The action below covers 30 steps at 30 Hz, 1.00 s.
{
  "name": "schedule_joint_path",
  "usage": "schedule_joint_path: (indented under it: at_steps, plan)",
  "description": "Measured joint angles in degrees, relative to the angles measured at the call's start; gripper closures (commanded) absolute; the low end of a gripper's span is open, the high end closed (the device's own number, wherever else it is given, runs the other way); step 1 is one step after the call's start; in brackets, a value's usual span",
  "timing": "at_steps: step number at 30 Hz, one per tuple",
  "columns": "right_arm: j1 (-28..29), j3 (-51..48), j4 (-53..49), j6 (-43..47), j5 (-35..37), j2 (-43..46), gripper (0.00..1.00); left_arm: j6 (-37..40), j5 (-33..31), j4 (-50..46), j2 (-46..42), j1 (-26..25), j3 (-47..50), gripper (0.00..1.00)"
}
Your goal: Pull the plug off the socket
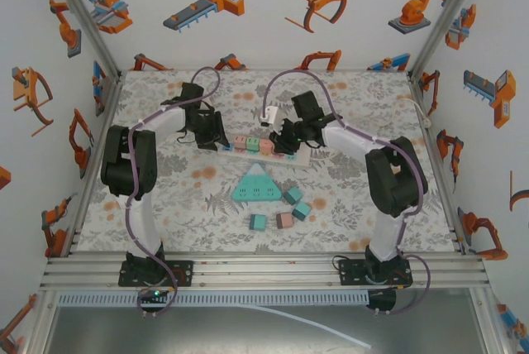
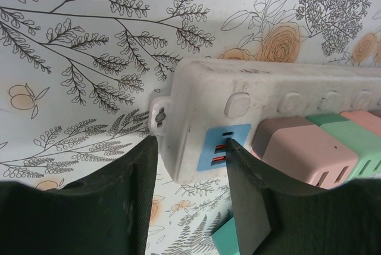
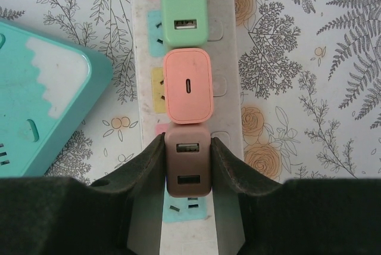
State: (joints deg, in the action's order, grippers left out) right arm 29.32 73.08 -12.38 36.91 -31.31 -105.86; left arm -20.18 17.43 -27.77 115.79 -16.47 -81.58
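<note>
Plug (image 3: 188,162), brown: clamped by right gripper (image 3: 187,143), seated in strip (image 3: 229,58), with pink plug (image 3: 188,85) set just ahead of the gripper. Strip end is between the opening fingers of left gripper (image 2: 191,145).

Power strip (image 3: 229,46) on the desk (image 1: 182,205), a row of plugs (image 1: 252,144) on it, the rightmost plug (image 3: 188,165) in the right hand (image 3: 187,140); socket block (image 1: 254,184) before it; loose plugs (image 1: 283,221) nearer.

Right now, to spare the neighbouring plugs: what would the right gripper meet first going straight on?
Probably the pink plug, just beyond the brown plug the right gripper clamps; depth unclear.
</note>
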Motion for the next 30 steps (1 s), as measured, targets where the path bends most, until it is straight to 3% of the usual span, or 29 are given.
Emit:
schedule_joint_path:
  at_steps: [16,21,30]
  plan:
    - [0.35,-3.45,4.61,-3.5,1.11,8.57,1.0,-0.15,-0.81,-0.46,-0.22,-0.11,-0.13,0.47]
    - [0.35,-5.27,6.56,-15.41,2.51,13.66,1.0,0.04,-1.2,-0.96,-0.72,-0.11,-0.22,0.45]
    - [-3.87,-13.4,10.34,-49.2,5.79,27.71,1.0,1.57,-0.79,-5.44,-7.61,0.0,-0.35,0.44]
